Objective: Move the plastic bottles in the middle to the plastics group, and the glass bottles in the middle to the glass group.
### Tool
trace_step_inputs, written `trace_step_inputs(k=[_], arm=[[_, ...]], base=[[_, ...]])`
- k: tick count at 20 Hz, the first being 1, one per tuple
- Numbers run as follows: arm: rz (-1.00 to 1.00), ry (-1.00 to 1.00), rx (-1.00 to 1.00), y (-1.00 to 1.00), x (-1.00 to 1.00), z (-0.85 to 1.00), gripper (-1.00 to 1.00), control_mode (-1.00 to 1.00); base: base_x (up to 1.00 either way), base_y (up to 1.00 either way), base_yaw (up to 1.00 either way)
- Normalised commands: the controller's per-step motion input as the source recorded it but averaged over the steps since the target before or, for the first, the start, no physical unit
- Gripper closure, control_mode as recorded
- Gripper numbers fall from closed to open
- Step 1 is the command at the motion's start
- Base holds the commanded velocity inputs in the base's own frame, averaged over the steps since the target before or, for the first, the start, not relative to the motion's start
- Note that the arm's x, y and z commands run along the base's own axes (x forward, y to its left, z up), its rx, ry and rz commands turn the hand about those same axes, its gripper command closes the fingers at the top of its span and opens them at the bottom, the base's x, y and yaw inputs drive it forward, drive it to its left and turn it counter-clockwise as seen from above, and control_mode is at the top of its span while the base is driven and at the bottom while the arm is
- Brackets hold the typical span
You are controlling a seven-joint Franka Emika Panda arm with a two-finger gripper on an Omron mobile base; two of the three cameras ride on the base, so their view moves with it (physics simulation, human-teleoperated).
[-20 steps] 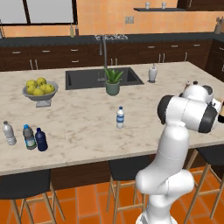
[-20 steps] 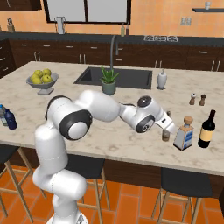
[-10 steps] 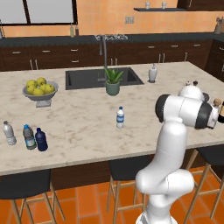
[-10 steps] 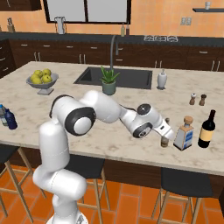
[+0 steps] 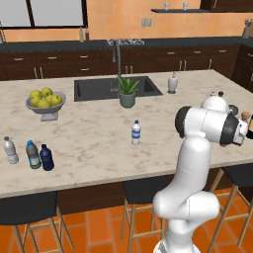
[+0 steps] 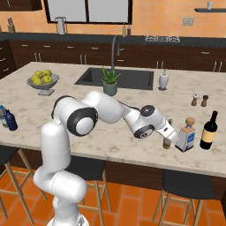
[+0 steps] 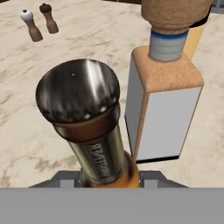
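Since a second ago the tool (image 6: 167,140) has lowered the amber bottle (image 7: 89,127), apparently still clamped, just beside the tan-topped bottle (image 6: 187,135) near the tabletop's (image 6: 110,132) right front edge. Next: release, retreat upward.

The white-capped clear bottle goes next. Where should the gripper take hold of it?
Probably the labelled middle of the clear bottle, coming in level from the robot's side: it stands upright and alone on the counter, and its round body looks slim enough to clamp.
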Motion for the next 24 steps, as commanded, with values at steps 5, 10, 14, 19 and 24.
trace_step_inputs(k=[5, 10, 14, 19, 24], arm=[[0.00, 0.00, -0.01, 0.00, 0.00, 0.08, -1.00, -1.00], [0.00, 0.00, -0.05, 0.00, 0.00, 0.25, -1.00, -1.00], [0.00, 0.00, -0.06, 0.00, 0.00, 0.30, -1.00, -1.00], [0.00, 0.00, -0.03, 0.00, 0.00, 0.72, -1.00, -1.00], [0.00, 0.02, 0.00, 0.01, 0.00, 1.00, -1.00, -1.00]], base=[[0.00, 0.00, 0.00], [0.00, 0.00, 0.00], [0.00, 0.00, 0.00], [0.00, 0.00, 0.00], [0.00, 0.00, 0.00]])
